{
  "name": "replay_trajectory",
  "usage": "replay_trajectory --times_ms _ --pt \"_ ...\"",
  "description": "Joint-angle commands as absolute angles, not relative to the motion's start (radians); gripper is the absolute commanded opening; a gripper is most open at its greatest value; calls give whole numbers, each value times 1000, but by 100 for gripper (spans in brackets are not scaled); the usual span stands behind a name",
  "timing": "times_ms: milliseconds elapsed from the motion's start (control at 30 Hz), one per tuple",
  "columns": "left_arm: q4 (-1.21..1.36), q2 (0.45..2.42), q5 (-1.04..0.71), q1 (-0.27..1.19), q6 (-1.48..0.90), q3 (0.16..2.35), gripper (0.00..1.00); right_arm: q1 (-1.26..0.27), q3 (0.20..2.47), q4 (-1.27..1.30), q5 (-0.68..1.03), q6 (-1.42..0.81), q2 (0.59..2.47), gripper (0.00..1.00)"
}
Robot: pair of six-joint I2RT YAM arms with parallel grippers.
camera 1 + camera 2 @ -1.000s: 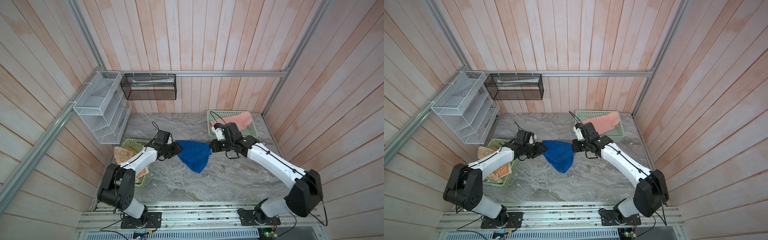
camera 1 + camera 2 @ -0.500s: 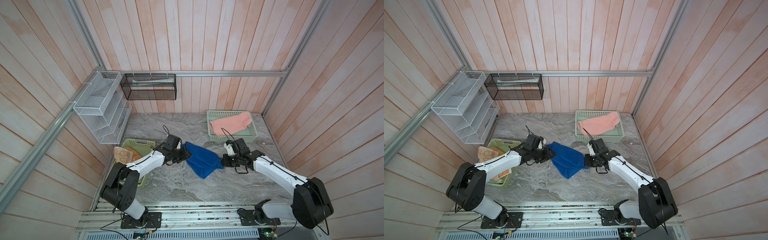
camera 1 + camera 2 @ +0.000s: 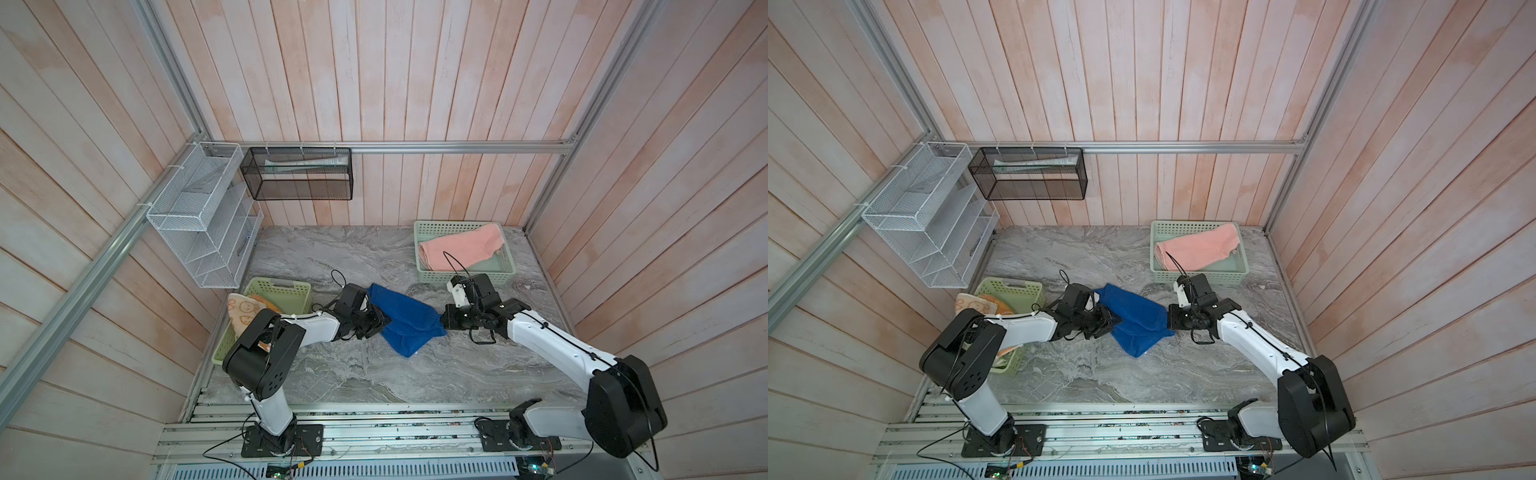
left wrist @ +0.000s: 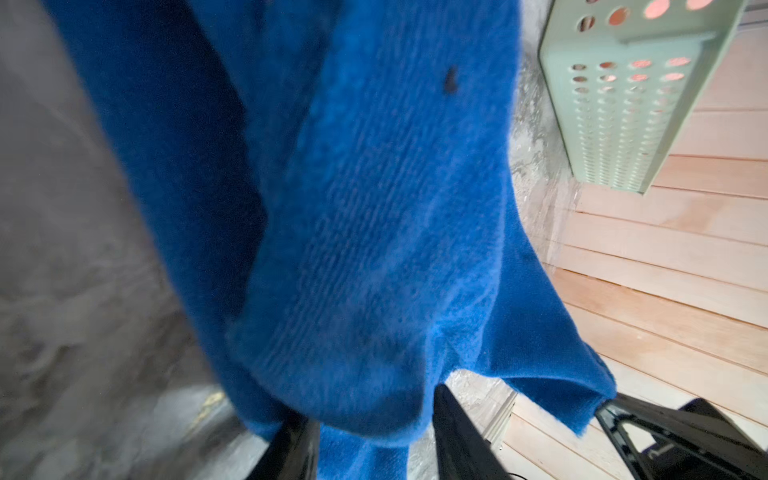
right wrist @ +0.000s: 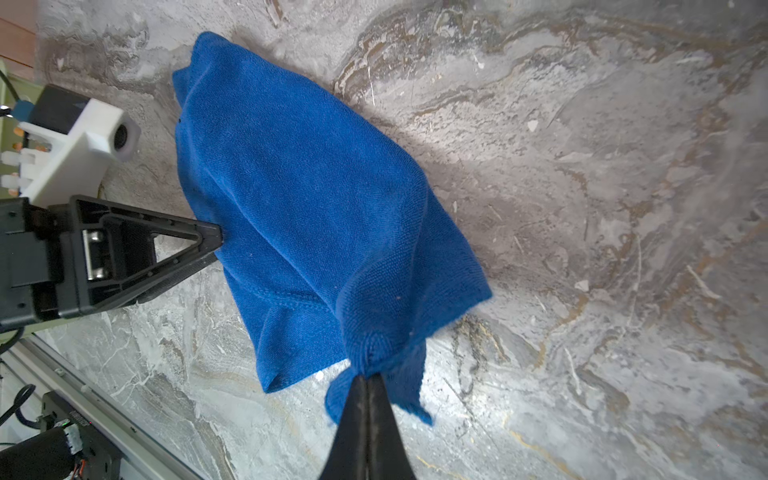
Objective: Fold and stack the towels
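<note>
A royal blue towel [image 3: 405, 320] [image 3: 1133, 320] lies bunched on the marble table between my two grippers. My right gripper [image 3: 442, 322] [image 5: 368, 376] is shut on one of its corners, low over the table. At the towel's opposite edge is my left gripper [image 3: 384, 322] [image 4: 370, 405], its jaws still apart, with a fold of blue towel [image 4: 374, 208] bulging between them and a gap showing beside one finger. A pink towel [image 3: 461, 251] lies in the back right basket [image 3: 465, 277]. An orange patterned towel [image 3: 245, 309] hangs over the left basket [image 3: 278, 289].
A white wire rack [image 3: 199, 216] and a black mesh basket [image 3: 297, 174] hang on the back left walls. Wooden walls close in the table on three sides. Bare marble lies in front of the blue towel, up to the metal rails at the front edge.
Both grippers came down and toward the front with the blue towel, which now rests on the table instead of hanging. The left jaws have narrowed.
</note>
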State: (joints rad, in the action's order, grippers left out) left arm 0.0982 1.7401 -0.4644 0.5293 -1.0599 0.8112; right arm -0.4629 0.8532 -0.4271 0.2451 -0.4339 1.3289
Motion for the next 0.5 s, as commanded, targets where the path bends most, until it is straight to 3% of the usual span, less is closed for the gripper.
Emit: replay_trajectory --times_ms 0,67,100,333,467 --pt "152 1727 -434 525 -1079 824 23 -463 901 -443 251 -413 1330 0" --pt "121 1694 -402 524 -1062 833 4 -463 917 -457 253 -408 1316 0" --pt "90 1670 -382 523 -1042 843 0 -463 929 -468 252 -402 1306 0" --pt "-423 1471 -278 500 -776 1082 0 -485 1087 -652 203 -353 1196 0" --pt "-935 1501 -234 472 -552 1478 0 -524 1210 -804 253 -362 1149 0"
